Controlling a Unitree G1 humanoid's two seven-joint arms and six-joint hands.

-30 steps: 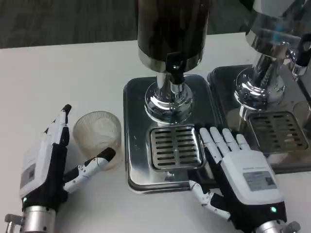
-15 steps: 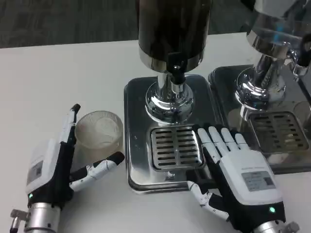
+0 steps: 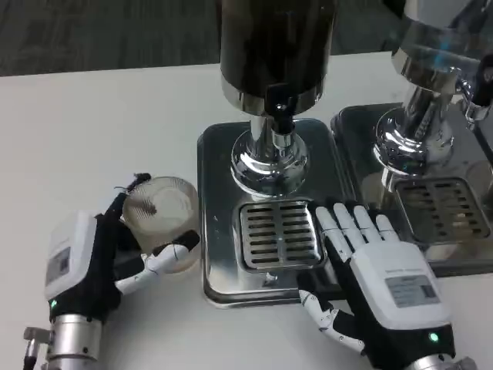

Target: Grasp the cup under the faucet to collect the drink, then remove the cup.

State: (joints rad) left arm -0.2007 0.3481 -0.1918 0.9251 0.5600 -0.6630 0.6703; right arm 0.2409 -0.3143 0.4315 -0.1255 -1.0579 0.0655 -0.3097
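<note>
White tabletop (image 3: 100, 116) runs back to a dark carpet. On it, at centre, sits a steel drip tray (image 3: 216, 193) with a slotted grate (image 3: 279, 233), under a drink dispenser (image 3: 273, 54) whose black faucet (image 3: 279, 104) points down at the grate. A clear plastic cup (image 3: 160, 220) stands upright on the table just left of the tray, not under the faucet. The left hand (image 3: 100, 258) wraps around the cup, fingers around its left side and thumb against its near side. The right hand (image 3: 370, 262) lies flat with its fingers spread, fingertips on the tray's right edge, holding nothing. A second dispenser (image 3: 431, 85) stands on its own tray at right.
</note>
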